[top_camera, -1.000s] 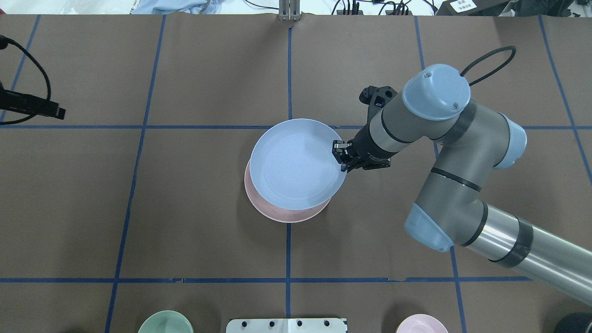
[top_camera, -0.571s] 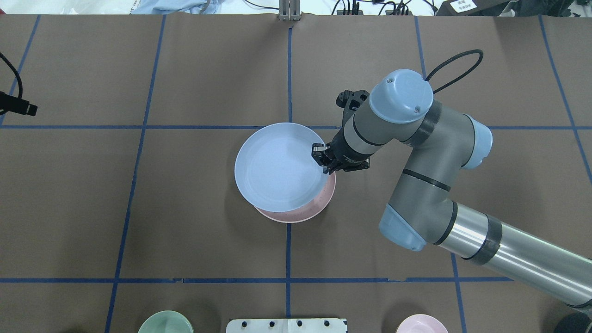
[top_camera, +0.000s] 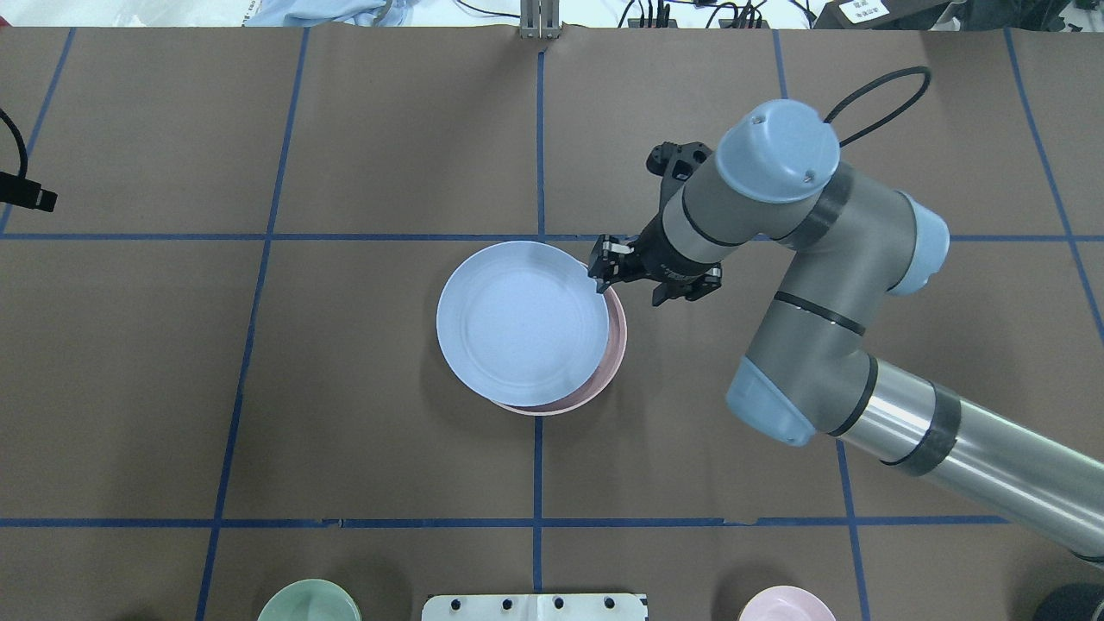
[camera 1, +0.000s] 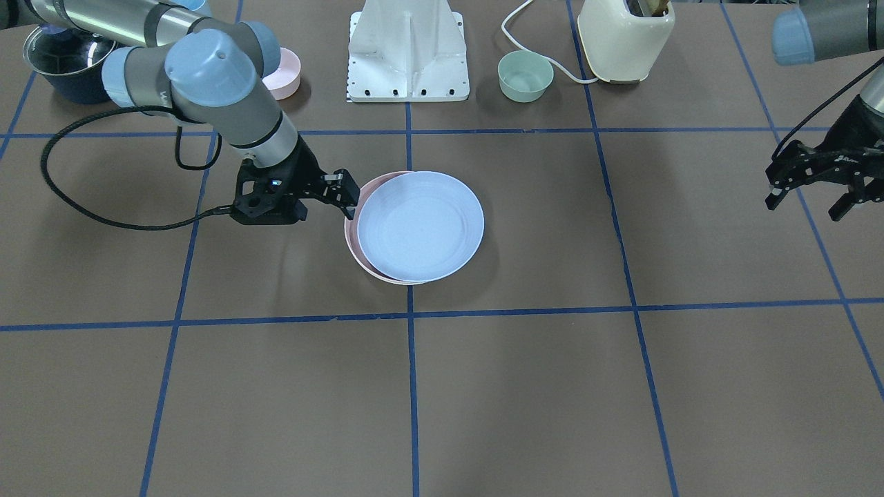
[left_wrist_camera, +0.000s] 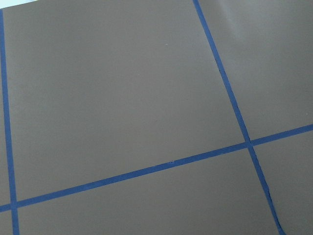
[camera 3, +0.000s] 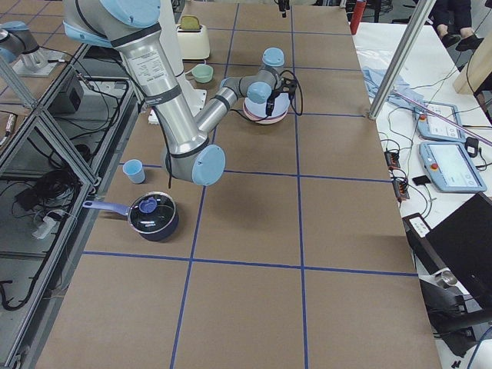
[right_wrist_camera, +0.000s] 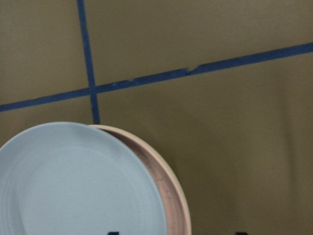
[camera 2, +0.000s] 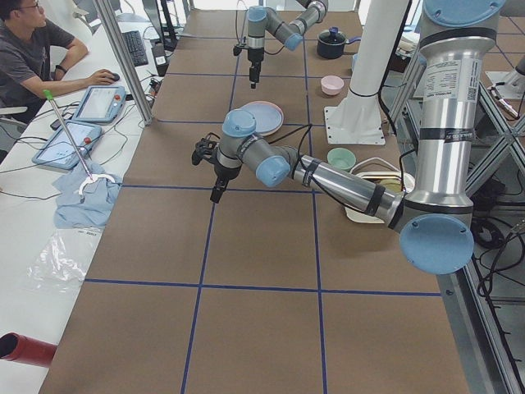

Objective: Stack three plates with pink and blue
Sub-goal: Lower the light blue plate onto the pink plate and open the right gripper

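The pale blue plate (top_camera: 522, 323) lies off-centre on the pale pink plate (top_camera: 614, 345) near the table's middle; the pink rim shows on one side. Both show in the front view, blue (camera 1: 420, 226) over pink (camera 1: 353, 241), and in the right wrist view, blue (right_wrist_camera: 73, 186) and pink (right_wrist_camera: 161, 181). My right gripper (top_camera: 604, 269) is open and empty just beside the blue plate's rim, clear of it (camera 1: 349, 197). My left gripper (camera 1: 809, 200) is open and empty far off at the table's side. No cream-white plate shows.
A mint-green bowl (camera 1: 525, 76), a small pink bowl (camera 1: 284, 72), a cream toaster (camera 1: 625, 38) and a dark pot (camera 1: 69, 65) stand along the robot's edge around the white base mount (camera 1: 409, 55). Blue tape lines cross the brown table.
My right gripper carried the blue plate over the pink one, set it down, let go and drew back from the rim. My left arm moved further out to the side.
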Robot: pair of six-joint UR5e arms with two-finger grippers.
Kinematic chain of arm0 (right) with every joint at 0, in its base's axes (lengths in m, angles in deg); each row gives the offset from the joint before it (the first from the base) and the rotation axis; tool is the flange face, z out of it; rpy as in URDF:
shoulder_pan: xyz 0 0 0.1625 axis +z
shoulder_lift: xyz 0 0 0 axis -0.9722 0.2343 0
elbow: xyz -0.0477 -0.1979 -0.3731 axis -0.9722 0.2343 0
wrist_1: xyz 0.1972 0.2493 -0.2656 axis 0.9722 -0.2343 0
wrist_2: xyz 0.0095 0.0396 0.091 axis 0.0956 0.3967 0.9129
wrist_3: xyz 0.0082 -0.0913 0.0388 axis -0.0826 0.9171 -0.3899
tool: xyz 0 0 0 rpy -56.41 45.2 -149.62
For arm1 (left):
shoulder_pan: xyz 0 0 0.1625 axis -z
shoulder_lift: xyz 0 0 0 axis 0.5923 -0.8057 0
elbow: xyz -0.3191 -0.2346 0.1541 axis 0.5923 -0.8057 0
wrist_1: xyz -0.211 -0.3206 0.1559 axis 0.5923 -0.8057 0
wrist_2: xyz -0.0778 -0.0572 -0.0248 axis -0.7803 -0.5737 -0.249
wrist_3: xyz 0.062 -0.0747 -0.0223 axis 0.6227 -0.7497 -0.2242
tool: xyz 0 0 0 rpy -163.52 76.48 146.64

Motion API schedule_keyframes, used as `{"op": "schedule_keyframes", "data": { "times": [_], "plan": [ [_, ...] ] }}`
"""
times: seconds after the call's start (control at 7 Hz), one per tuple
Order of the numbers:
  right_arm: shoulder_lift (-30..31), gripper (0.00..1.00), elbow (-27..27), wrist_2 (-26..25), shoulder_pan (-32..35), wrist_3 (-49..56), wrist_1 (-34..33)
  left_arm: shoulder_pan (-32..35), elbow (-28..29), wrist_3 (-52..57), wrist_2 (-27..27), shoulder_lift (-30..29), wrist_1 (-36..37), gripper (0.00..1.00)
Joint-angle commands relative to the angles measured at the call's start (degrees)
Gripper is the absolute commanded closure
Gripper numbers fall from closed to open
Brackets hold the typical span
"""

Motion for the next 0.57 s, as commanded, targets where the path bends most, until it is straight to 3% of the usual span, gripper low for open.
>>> {"op": "schedule_keyframes", "data": {
  "times": [0.0,0.43],
  "plan": [
    [9.46,0.00,-5.03,1.10,6.26,11.31,-1.04,0.16,2.19,0.38,0.06,0.23,0.22,0.00],
    [17.92,0.00,-6.99,4.25,19.85,42.37,-12.79,3.23,2.29,3.62,-0.29,-0.03,3.63,0.00]
  ]
}}
